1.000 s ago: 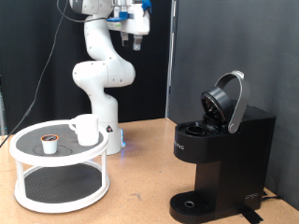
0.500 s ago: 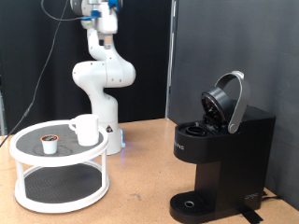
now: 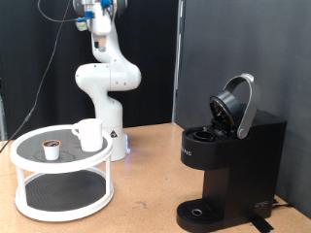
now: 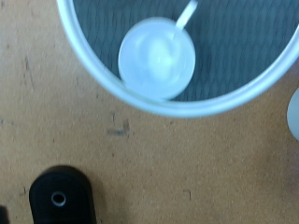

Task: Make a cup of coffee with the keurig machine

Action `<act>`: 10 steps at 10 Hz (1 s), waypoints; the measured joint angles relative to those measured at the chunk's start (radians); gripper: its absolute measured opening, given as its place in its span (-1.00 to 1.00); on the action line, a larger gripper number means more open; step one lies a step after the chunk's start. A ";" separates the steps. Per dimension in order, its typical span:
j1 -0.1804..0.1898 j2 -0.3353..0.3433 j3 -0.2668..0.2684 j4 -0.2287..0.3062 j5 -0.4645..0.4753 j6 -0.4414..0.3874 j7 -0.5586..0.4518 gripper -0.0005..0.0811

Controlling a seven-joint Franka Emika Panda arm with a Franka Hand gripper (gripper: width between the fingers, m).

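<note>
White two-tier round stand [image 3: 29, 160], taken as landmark: sits on the brown tabletop [image 3: 146, 180] at the exterior view's left. On its upper tier, the cup [image 3: 89, 135], white, upright, handle turned toward the exterior view's left; just beside it on the same tier, apart from it, a small white pod [image 3: 51, 149] with a brownish top. Lower tier has a dark surface. The keurig machine [image 3: 233, 160]: black, well apart from the stand toward the exterior view's right, hinged lid raised and pod chamber exposed, round drip base bare. Robot arm [image 3: 105, 73]: white, base standing behind the stand, upper links rising to the exterior view's top edge. Gripper [image 3: 100, 19]: high above the stand at the exterior view's top, near blue fittings; finger spacing cannot be told, and nothing is seen between the fingers. Wrist view: looks straight down on the stand's rim and dark tier, the cup [image 4: 157, 60] seen from above with its handle, fingers not in view.
</note>
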 joint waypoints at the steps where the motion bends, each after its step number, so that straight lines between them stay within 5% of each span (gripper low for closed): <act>1: -0.014 0.003 -0.027 0.000 -0.022 0.000 -0.024 0.81; 6: -0.044 0.040 -0.135 0.001 -0.106 0.050 -0.102 0.81; 10: -0.043 0.051 -0.150 -0.004 -0.105 0.059 -0.119 0.81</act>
